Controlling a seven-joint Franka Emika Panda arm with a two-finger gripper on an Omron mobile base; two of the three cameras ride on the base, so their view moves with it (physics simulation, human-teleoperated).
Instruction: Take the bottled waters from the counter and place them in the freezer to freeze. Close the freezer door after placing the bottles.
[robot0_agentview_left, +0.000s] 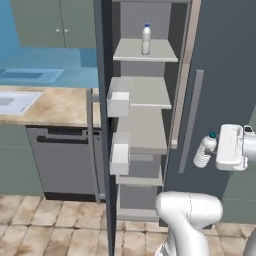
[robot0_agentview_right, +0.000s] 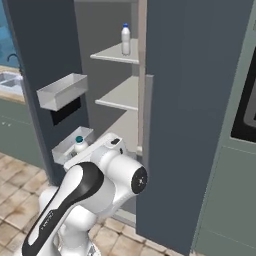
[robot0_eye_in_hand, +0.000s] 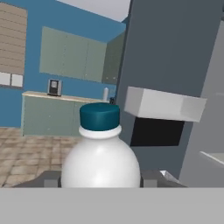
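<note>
Bottle whitish, ribbed, teal-blue cap, clamped in end effector beside open freezer.

My tool holds one bottle out in front of the shut right door, just right of its bar handle. The second bottle stands upright on the top shelf inside the freezer, with more shelves below it. The freezer door stands open to the left of that compartment, its two bins one above the other on its inner face. Left of the door lies the bench with the sink set in it, the dishwasher under it, and wall cabinets above. From my hand view the bottle sits between my fingertips, cap up, a door bin just beyond it to the right.
</note>
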